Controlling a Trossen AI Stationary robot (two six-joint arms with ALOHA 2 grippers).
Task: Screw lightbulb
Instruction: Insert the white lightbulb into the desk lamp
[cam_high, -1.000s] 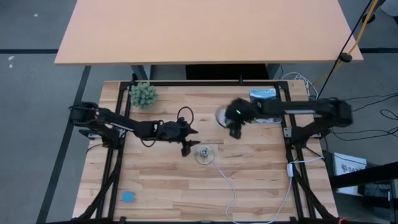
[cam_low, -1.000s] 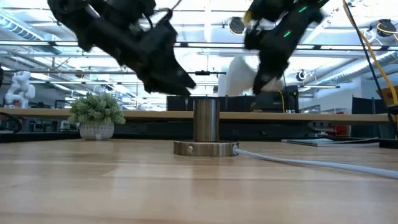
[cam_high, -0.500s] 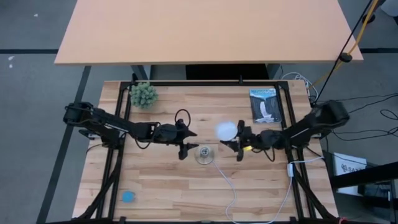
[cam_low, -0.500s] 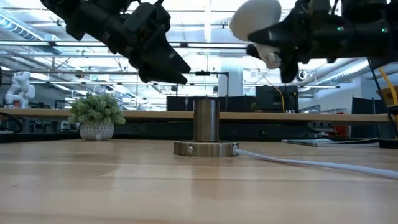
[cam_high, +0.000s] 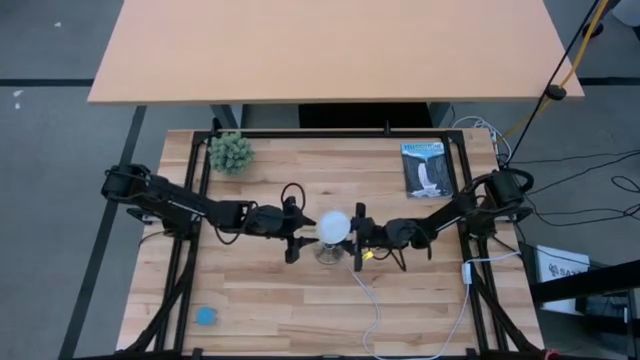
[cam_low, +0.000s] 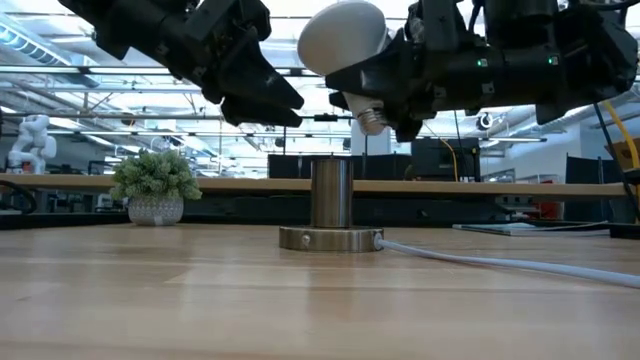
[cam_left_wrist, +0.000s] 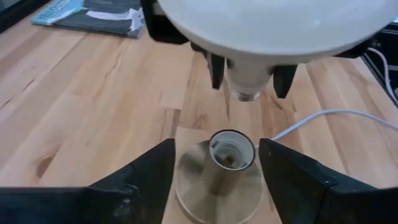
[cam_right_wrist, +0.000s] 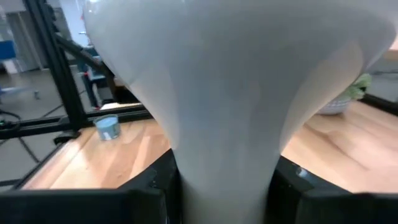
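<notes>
The right claw (cam_low: 385, 95) is gripping the bulb (cam_low: 342, 37) by its neck and carrying it just above the socket (cam_low: 331, 193), which is standing near the middle of the counter (cam_high: 270, 300). The bulb is hanging tilted, its dome leaning toward the left arm and its silver screw base pointing down and a little off to one side of the socket mouth, not yet touching it. The left claw (cam_left_wrist: 214, 165) is waiting open, its fingers well above the socket and beside the bulb's dome, seemingly ready to take the bulb. By the look of it, this is a handover step: the next move is calling for the left claw to take the bulb by its dome and the right claw to open. A white cord (cam_high: 368, 300) is trailing from the socket toward the counter's near edge. On the pale wooden planks, a small potted plant (cam_high: 231, 152) is sitting at the far left corner, a booklet (cam_high: 424, 168) near the far right corner, and a blue disc (cam_high: 206, 316) by the near left corner. Beyond the counter, a large tan tabletop (cam_high: 330, 45) is filling the far side, and a bright open workshop with ceiling lights is showing behind.
</notes>
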